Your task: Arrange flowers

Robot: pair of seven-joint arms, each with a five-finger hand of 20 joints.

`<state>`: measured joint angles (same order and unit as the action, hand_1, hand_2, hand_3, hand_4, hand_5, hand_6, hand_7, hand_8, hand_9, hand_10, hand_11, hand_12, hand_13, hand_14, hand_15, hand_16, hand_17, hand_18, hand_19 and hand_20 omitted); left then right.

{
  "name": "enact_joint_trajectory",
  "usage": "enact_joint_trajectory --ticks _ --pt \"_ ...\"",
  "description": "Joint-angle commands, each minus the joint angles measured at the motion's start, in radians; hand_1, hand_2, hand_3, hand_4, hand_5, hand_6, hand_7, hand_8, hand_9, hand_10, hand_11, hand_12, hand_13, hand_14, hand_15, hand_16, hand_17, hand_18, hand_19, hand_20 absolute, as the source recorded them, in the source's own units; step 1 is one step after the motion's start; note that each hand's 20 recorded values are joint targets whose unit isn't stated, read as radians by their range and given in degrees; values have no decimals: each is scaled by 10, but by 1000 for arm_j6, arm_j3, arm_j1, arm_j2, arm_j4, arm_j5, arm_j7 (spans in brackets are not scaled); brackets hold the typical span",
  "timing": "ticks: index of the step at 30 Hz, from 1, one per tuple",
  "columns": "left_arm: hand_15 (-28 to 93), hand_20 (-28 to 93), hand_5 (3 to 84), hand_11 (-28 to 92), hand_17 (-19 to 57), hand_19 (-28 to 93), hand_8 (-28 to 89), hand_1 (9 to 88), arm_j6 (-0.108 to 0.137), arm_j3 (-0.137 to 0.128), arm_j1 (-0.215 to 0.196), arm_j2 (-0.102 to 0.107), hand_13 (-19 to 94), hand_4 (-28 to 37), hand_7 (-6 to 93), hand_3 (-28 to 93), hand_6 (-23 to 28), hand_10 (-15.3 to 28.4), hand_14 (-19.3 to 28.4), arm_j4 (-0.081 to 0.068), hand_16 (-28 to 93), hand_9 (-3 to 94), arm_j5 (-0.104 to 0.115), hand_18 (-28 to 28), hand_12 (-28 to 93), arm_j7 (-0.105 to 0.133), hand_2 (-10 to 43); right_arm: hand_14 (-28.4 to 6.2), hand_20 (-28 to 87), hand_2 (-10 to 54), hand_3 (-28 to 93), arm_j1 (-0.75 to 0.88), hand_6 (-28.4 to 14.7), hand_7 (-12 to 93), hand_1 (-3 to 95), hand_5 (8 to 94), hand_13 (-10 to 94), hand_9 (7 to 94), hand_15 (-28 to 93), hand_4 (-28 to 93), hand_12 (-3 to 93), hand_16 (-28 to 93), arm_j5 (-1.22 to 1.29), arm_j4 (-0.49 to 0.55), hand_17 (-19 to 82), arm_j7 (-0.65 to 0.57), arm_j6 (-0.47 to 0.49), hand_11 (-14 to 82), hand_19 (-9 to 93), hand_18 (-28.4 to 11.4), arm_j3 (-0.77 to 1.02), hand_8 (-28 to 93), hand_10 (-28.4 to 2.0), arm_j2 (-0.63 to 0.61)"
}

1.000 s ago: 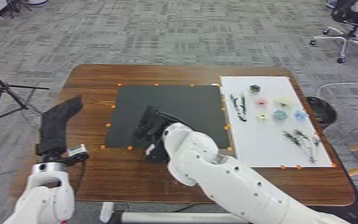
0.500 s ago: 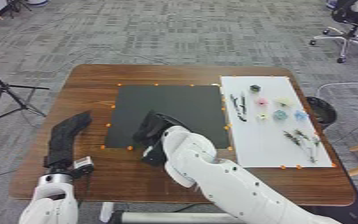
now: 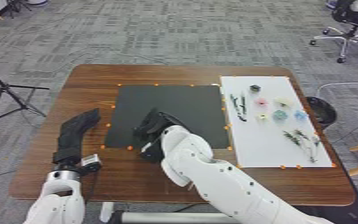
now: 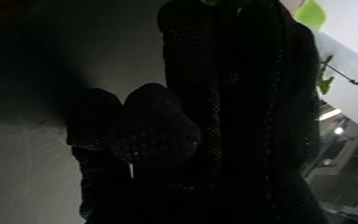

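Lying on the right part of the brown wooden surface (image 3: 122, 185), a white sheet (image 3: 260, 155) sits just beside a black mat (image 3: 149, 100), with small orange markers (image 3: 130, 148) along their edges. The right arm (image 3: 215, 172) comes in over the near part of the surface and blocks some of the mat's near right area; the right hand (image 3: 155, 131) is over the mat. Past the surface's right edge is a black bin (image 3: 323, 111), and a tripod (image 3: 7, 85) stands on the floor off to the left.

Most of the task's things are on the sheet, well apart from the left hand (image 3: 74, 133), whose fingers lie straight and together over the left part of the surface. A dark green rosette (image 3: 254, 88) is nearest the far edge; a pink flower (image 3: 261, 101), a cream flower (image 3: 283, 102), a yellow flower (image 3: 262, 117), a teal flower (image 3: 279, 115) and a blue flower (image 3: 301, 115) are grouped nearer. Dark stems (image 3: 242, 107) are left of the group and leafy sprigs (image 3: 300, 137) on its near side. Beyond the right glove, the wrist view shows a green leaf (image 4: 310, 15). Whether the right hand is closed on anything, I cannot tell.
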<state>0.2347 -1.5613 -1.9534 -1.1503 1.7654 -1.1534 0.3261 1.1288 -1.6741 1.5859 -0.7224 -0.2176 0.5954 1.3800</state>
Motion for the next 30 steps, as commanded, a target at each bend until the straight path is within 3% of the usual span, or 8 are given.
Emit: enact_joint_trajectory --ticks 1,7,10,12,14,17,22,30 --pt "155 169 520 159 64 119 -70 189 -15 1 -10 -18 391 -283 103 710 38 140 157 -2 32 472 5 115 112 -13 261 -29 491 -82 -281 -1 -25 180 883 813 918 928 579 489 252 424 60 2 491 -5 7 65 888 -229 17 234 -105 21" --pt "182 171 513 169 54 131 -71 177 -25 -9 -19 -25 387 -283 111 712 42 138 166 2 34 464 2 122 113 -19 158 -47 510 -95 -224 18 -48 103 839 745 873 867 606 483 239 417 111 23 457 7 44 79 875 -238 52 222 -129 24" --pt "187 170 512 178 53 133 -71 178 -12 -26 -53 -31 385 -283 114 712 44 139 166 24 31 465 1 123 114 -16 147 -68 527 -95 451 16 -55 101 566 705 838 804 631 16 176 410 132 56 430 39 78 140 860 -244 57 177 -158 -3" --pt "194 169 513 185 53 135 -73 179 -11 -50 -84 -35 385 -283 121 713 44 140 167 40 29 464 -7 124 113 -15 145 -83 539 -92 554 9 -58 116 476 689 811 775 649 -34 164 399 150 99 407 62 87 149 850 -250 43 63 -170 -53" --pt "200 168 513 189 52 136 -75 179 -4 -66 -102 -33 388 -283 122 715 45 140 168 47 27 464 -8 125 110 -19 140 -96 548 -52 584 15 -64 133 381 686 791 762 656 -48 165 396 182 147 387 68 98 148 840 -258 49 -11 -175 -103" --pt "201 167 512 191 52 137 -77 178 12 -86 -124 -35 386 -283 124 719 45 141 167 53 22 462 11 125 107 -22 135 -109 554 1 577 29 -70 144 305 688 775 753 654 -56 167 393 213 205 368 72 107 136 827 -266 50 -11 -184 -174" --pt "200 165 510 190 52 136 -76 177 11 -101 -136 -38 385 -283 122 721 45 140 167 60 20 461 5 125 105 -26 133 -116 559 21 559 86 -69 152 284 692 767 749 649 -59 169 388 258 282 358 66 116 125 818 -270 73 -7 -188 -268" --pt "195 165 507 188 52 135 -74 178 1 -104 -142 -44 385 -283 117 718 44 139 167 66 20 461 -4 125 106 -24 132 -117 563 35 528 154 -71 148 282 699 771 750 642 -54 161 376 261 296 357 53 137 108 811 -271 82 -13 -189 -306"
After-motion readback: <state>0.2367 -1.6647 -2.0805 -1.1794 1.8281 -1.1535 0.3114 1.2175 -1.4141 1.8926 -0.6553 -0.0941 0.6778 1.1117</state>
